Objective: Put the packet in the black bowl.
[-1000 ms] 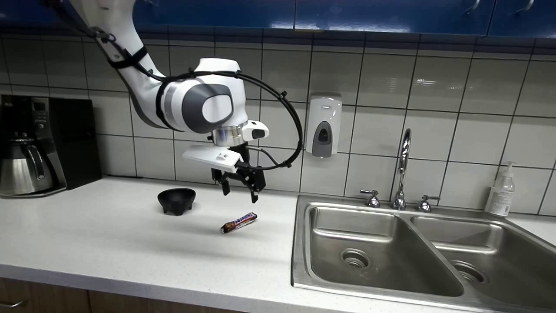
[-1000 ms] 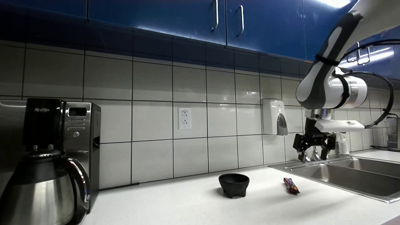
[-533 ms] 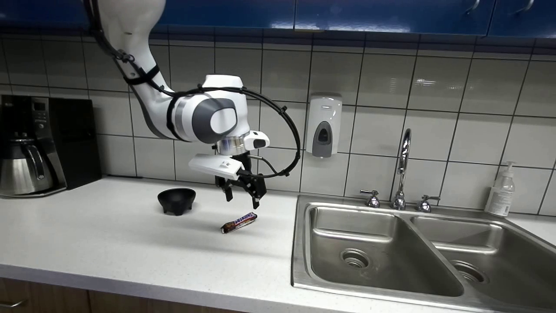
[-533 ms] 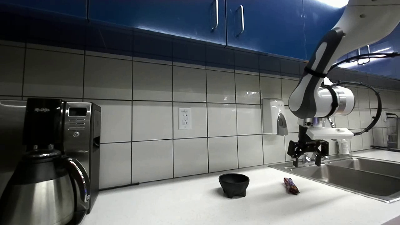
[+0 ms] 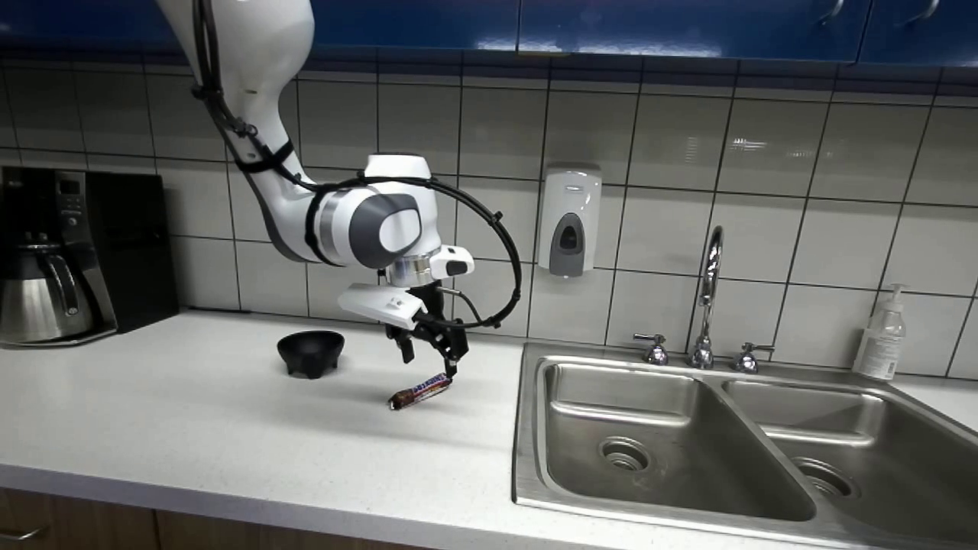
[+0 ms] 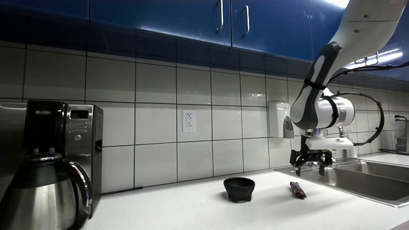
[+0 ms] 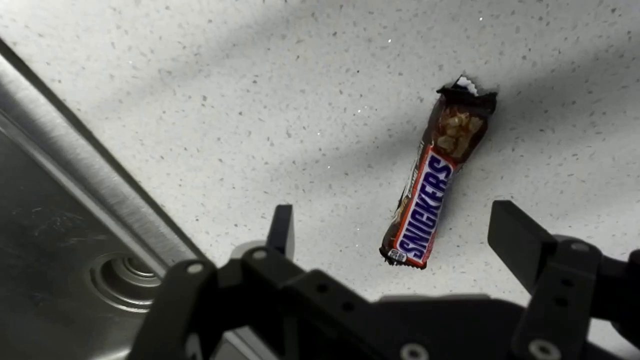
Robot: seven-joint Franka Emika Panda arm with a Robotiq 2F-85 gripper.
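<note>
The packet, a slim brown Snickers wrapper with a torn dark end, lies on the counter in both exterior views (image 5: 419,392) (image 6: 297,190) and in the wrist view (image 7: 430,190). The black bowl, small and round on short feet, stands upright on the counter in both exterior views (image 5: 311,354) (image 6: 239,190). It is out of the wrist view. My gripper (image 5: 429,364) (image 6: 310,173) is open and empty above the counter, near the packet. In the wrist view the fingers (image 7: 392,222) stand wide apart, with the packet's printed end between them in the picture, not touching.
A steel double sink (image 5: 529,435) borders the counter beside the packet; its rim shows in the wrist view (image 7: 100,165). A coffee maker (image 5: 137,252) stands beyond the bowl. A wall soap dispenser (image 5: 570,221) hangs behind. A faucet (image 5: 710,283) rises at the sink's back.
My gripper has moved down towards the counter and the packet, staying open. In an exterior view it has also shifted towards the bowl's side. The packet and the bowl have not moved.
</note>
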